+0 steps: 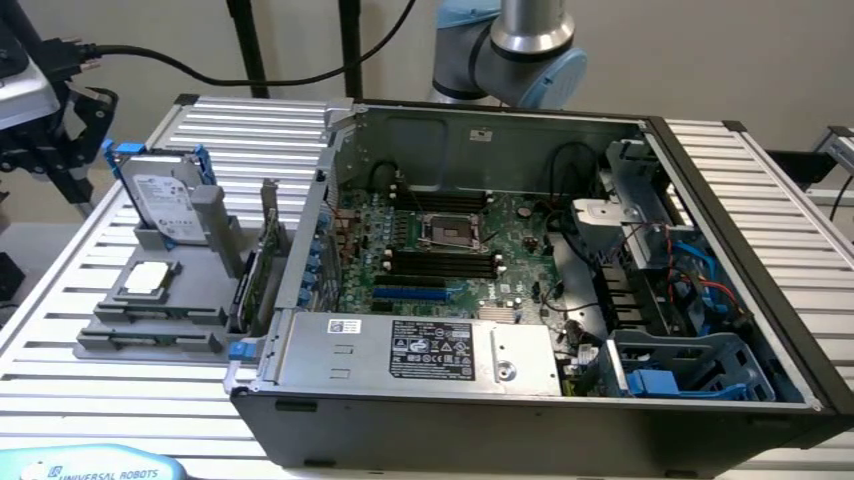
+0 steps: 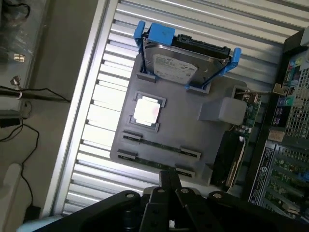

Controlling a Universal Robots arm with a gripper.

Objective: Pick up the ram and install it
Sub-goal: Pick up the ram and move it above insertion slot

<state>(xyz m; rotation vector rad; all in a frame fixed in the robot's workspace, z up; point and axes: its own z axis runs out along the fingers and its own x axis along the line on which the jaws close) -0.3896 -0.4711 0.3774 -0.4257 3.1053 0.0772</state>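
The ram is a thin green stick standing on edge between two clips of the grey parts holder, on the near side of the square silver processor. My gripper hangs above the holder's near end, close to the ram's slots. Its black fingers are pressed together and hold nothing. In the exterior view the holder sits on the slatted table, left of the open computer case. Black memory slots lie on the motherboard below the processor socket.
A hard drive in a blue bracket stands at the holder's far end. An upright green expansion card stands between holder and case. Black equipment with a cable sits at the exterior view's left edge. The arm's base rises behind the case.
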